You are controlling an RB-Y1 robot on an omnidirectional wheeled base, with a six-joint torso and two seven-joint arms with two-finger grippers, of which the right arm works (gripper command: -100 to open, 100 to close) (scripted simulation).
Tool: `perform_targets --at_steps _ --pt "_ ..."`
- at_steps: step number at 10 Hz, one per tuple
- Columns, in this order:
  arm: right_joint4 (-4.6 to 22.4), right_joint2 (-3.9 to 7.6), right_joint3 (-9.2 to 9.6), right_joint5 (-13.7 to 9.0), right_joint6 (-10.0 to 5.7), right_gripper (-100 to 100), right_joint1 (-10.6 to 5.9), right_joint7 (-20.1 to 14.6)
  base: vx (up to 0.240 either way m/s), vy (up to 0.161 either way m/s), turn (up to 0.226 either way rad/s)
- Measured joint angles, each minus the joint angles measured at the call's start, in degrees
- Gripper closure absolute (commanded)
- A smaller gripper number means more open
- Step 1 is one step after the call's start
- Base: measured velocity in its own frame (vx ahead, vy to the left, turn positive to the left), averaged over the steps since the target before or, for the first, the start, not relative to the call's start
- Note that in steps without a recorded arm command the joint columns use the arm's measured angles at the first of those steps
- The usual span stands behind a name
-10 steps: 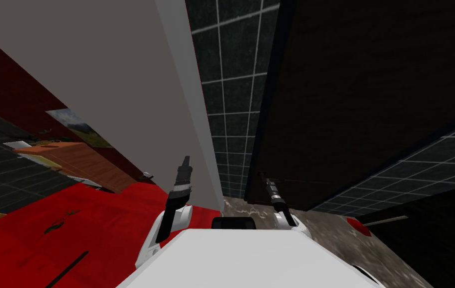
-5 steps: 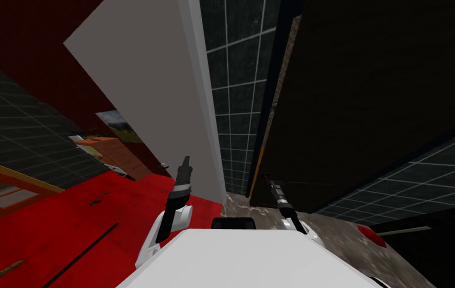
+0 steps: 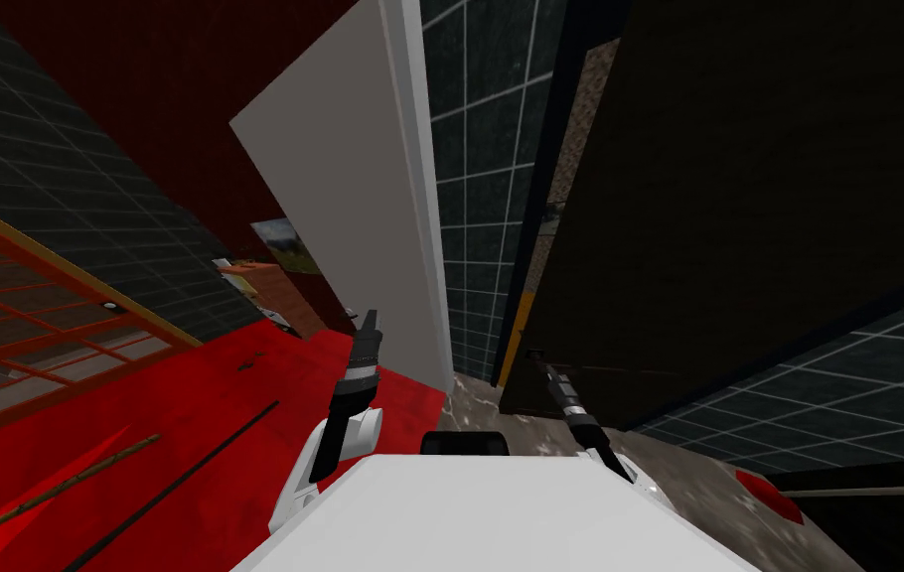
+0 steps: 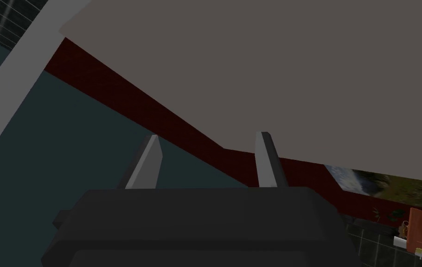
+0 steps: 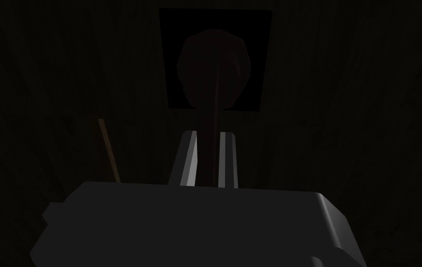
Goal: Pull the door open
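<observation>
Between the right hand's [image 5: 208, 135] fingers sat the dark door's [image 3: 738, 199] lever handle [image 5: 212, 92], pinched tight. Away from it the left hand [image 4: 208, 136] hung raised, fingers apart, before a pale grey wall [image 3: 351, 199]. Since a second earlier the gap at the door's edge had widened, with a dark tiled wall [image 3: 470, 199] beside it.

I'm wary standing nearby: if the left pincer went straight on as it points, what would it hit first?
Probably the light grey panel ahead of the left pincer; its line runs near the panel's edge, so it might reach the dark red wall behind. Depth is unclear.
</observation>
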State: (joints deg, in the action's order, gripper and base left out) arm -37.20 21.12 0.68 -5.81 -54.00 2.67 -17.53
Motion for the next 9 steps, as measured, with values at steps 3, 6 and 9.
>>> perform_targets --at_steps 3,6,9 --pt "1.12 1.07 0.58 0.19 -1.45 100 0.56 -1.43 -0.105 -0.033 0.094" --pt "0.62 2.52 1.36 0.46 -3.72 100 2.3 -2.83 -0.196 -0.052 0.141" --pt "1.48 3.58 2.59 0.99 -6.27 100 3.71 -4.25 -0.166 -0.056 0.11"
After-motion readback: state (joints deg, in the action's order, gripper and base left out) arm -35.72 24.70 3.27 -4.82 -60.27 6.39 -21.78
